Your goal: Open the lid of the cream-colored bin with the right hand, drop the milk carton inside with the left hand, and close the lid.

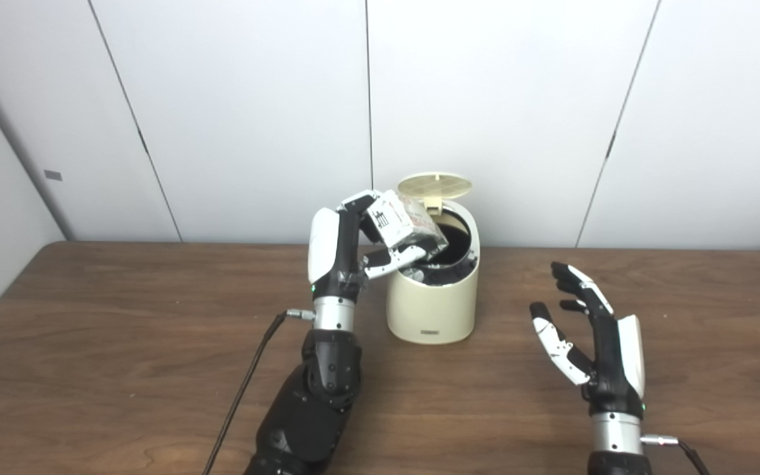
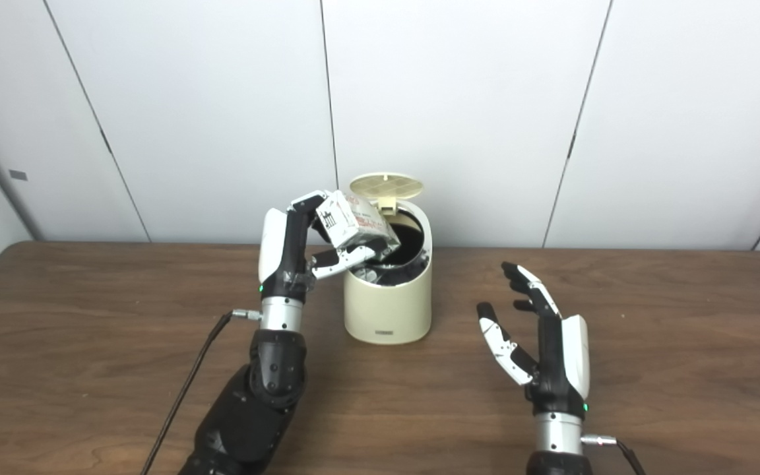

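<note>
While the lid of the cream-colored bin stands tipped up and back at the middle of the frame, the left hand holds the milk carton tilted over the bin's near-left rim, its lower end just at the dark mouth. Its fingers wrap the carton's top and its thumb presses from below, so the hand is closed on the carton. At the lower right of the frame the right hand hovers above the tabletop with its fingers spread, holding nothing, well apart from the bin.

The carton looks small and light, probably thin card that would dent under a hard squeeze, so a grip across its flat faces suits it better than one on the edges. Its printed skin may be slick, and since it is tilted it could slide out early. Judged from here, the drop is not yet done; the carton seems to need to go a little further over the opening before release. The lid's raised edge looks like the easiest place to press it closed.
</note>
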`<state>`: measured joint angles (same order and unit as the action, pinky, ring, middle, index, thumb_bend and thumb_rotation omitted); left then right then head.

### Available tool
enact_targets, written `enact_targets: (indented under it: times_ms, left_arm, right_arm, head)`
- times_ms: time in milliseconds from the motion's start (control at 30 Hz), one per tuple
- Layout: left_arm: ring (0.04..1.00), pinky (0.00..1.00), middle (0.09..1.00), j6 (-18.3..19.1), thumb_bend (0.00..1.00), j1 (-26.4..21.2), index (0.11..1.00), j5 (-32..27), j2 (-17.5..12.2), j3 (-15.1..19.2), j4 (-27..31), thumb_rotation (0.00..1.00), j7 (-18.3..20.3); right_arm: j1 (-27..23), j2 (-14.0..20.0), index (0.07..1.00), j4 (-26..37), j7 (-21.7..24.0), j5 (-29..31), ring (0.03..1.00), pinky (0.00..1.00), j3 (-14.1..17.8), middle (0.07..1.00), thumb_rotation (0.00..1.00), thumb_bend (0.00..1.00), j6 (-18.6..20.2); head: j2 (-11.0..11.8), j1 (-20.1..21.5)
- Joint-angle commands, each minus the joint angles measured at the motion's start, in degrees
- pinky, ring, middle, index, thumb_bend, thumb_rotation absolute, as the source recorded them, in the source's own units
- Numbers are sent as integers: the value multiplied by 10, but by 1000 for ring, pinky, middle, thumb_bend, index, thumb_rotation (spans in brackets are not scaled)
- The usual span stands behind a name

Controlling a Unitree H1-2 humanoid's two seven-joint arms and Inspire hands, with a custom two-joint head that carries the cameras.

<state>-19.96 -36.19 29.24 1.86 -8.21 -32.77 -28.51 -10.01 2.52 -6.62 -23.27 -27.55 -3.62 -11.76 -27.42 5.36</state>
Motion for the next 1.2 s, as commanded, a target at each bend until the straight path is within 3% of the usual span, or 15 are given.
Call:
enact_targets:
  times_ms: [0,267,367,467,500,533,633,933,1167]
  left_arm:
    - [449,333,484,-3,504,-32,486,8,4,-10,4,0,4]
    - [424,326,482,-7,514,-28,488,-25,8,-10,7,0,25]
    - [411,331,478,-6,522,-25,489,-38,9,-11,11,0,38]
    - [418,341,462,-2,518,-22,483,-51,8,-12,15,73,53]
    - [420,345,462,1,754,-22,479,-51,7,-13,16,199,55]
    - [426,354,466,4,901,-21,483,-50,6,-15,17,299,57]
    - [437,366,478,9,991,-20,498,-53,4,-15,17,374,66]
    - [458,390,510,47,1000,-16,533,-36,-2,-25,25,492,76]
    - [470,402,524,61,1000,-19,549,-27,-7,-35,30,467,75]
  right_arm:
    - [23,-22,778,-29,-6,1,779,675,-11,794,534,195,-12]
    - [22,-20,782,-29,-5,-3,780,677,-12,795,508,196,-11]
    - [23,-20,787,-26,-3,-4,779,672,-13,797,544,198,-4]
    - [22,-21,787,-25,-4,-7,778,671,-14,797,546,197,-2]
    - [22,-21,787,-26,-5,-8,779,672,-14,797,544,197,-3]
    - [22,-22,787,-25,-5,-9,776,669,-14,795,542,196,-1]
    - [22,-23,781,-24,-6,-9,773,664,-14,792,515,195,-1]
    - [22,-25,779,-23,-7,-8,775,667,-16,794,509,200,-2]
    - [20,-24,775,-29,-10,-4,768,663,-16,788,517,202,-14]
  head:
    - [0,0]
    - [-2,-1]
    - [-4,0]
    - [-5,0]
    - [-5,0]
    - [-5,0]
    - [-5,0]
    - [-6,1]
    - [-6,3]
